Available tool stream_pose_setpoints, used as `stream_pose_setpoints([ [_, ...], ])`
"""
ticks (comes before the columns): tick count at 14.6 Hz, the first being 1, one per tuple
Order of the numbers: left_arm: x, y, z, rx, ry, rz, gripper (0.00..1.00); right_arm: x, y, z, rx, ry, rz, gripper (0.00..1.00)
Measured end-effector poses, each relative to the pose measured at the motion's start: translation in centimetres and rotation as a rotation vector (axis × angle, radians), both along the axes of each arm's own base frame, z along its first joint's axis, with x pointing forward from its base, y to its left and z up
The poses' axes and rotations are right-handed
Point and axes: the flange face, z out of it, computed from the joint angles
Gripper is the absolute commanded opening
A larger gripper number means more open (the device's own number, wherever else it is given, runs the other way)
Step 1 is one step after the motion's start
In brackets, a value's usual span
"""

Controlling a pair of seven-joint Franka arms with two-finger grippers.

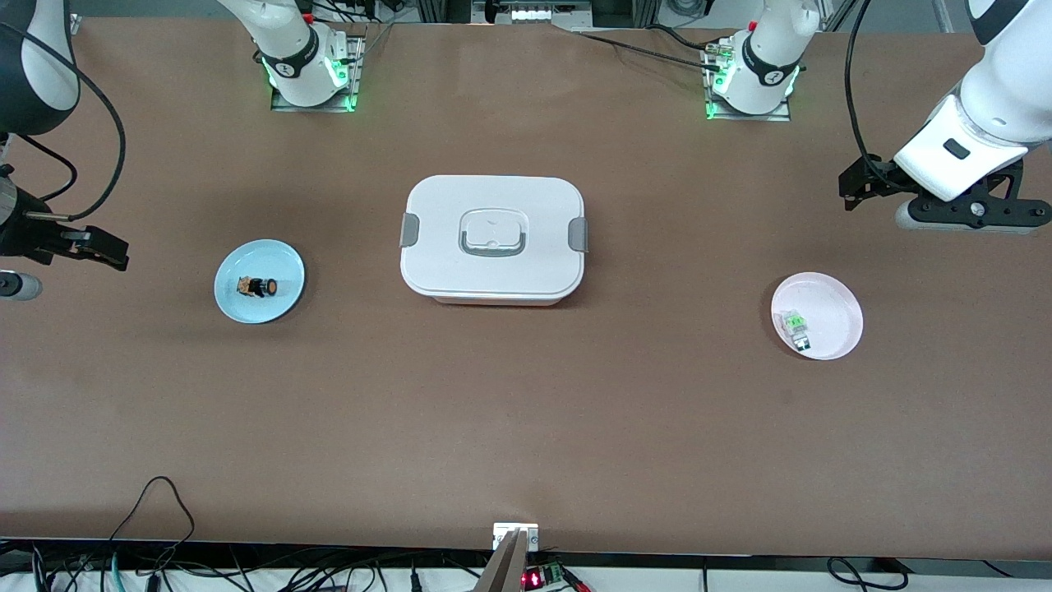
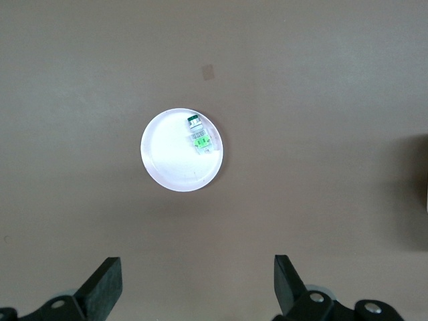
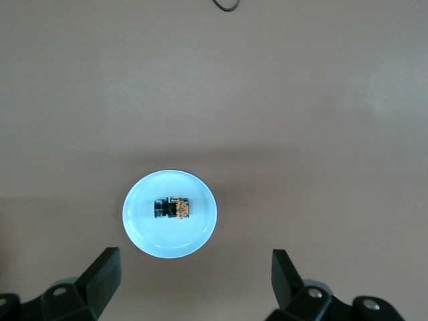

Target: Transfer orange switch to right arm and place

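Observation:
The orange switch (image 1: pixel 257 287), a tiny black part with an orange end, lies on a light blue plate (image 1: pixel 283 265) toward the right arm's end of the table. It also shows in the right wrist view as the orange switch (image 3: pixel 172 208) on the blue plate (image 3: pixel 154 235). My right gripper (image 1: pixel 105 250) hovers over bare table beside that plate, open and empty; in the right wrist view the right gripper (image 3: pixel 195 262) holds nothing. My left gripper (image 1: pixel 855 186) hangs open and empty over the left arm's end of the table; the left wrist view shows the pale pink plate beyond its fingers.
A white lidded box (image 1: pixel 493 238) with grey latches sits mid-table between the two plates. A pale pink plate (image 1: pixel 834 300) toward the left arm's end holds a small clear part with a green top (image 1: pixel 795 326). Cables hang along the table edge nearest the camera.

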Motion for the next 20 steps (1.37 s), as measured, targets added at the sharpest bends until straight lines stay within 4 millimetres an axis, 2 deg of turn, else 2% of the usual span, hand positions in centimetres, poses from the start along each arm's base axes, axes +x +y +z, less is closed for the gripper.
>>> stream_pose_setpoints([
  [3,0.0,0.0,0.0,0.0,0.0,0.0,1.0,-0.1,-0.9,-0.1,0.005,0.001,-0.014,1.0],
  [8,0.0,0.0,0.0,0.0,0.0,0.001,1.0,-0.4,-0.1,0.5,0.035,-0.005,-0.01,1.0],
  [12,0.0,0.0,0.0,0.0,0.001,0.001,1.0,-1.3,-0.2,0.8,0.071,0.032,-0.029,1.0],
  [20,0.0,0.0,0.0,0.0,0.001,0.001,1.0,-4.8,-1.0,4.9,0.082,0.059,-0.011,1.0],
])
